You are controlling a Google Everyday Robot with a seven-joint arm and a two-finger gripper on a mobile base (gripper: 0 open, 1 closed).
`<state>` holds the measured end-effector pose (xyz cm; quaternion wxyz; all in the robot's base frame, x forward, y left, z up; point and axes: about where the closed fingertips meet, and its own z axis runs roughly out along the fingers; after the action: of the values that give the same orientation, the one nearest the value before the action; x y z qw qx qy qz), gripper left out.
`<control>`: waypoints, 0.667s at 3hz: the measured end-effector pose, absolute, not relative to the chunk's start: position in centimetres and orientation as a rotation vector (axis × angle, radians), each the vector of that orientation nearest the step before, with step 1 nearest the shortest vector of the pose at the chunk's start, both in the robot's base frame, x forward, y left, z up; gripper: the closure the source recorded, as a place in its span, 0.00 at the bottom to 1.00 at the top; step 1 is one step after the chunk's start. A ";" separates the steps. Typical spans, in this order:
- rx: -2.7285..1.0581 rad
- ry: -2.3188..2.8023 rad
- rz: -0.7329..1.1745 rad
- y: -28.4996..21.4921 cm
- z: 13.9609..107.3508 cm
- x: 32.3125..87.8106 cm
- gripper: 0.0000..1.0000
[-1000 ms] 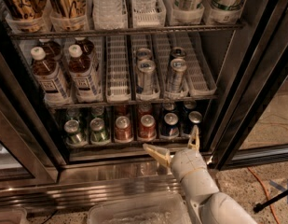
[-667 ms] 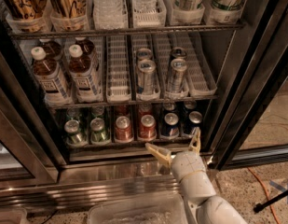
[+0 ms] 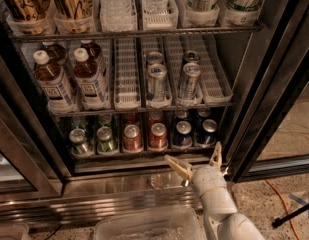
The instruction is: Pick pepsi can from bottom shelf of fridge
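— What had been moved since a second earlier?
— The gripper [image 3: 192,156] had been shifted slightly to the right; the cans were left as they stood.
— Where was it seen?
— Low in the frame, right of centre, before the steel base of the fridge [image 3: 94,194], just under the front rail of the bottom shelf [image 3: 119,157]. Its fingers were spread apart, and nothing was held.
— And the pepsi can?
— The pepsi can [image 3: 183,133] was found upright at the front of the bottom shelf, between a red can [image 3: 158,135] and a second dark blue can [image 3: 208,131], just above the gripper and untouched.
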<state>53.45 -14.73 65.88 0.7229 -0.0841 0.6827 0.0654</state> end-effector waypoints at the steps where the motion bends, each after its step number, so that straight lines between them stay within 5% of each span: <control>1: -0.183 1.498 0.150 -14.8 65.7 53.7 0.00; 2: -0.135 1.518 0.124 -16.1 63.7 54.3 0.00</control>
<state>54.31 -16.12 63.67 0.7218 -0.0611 0.6871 0.0563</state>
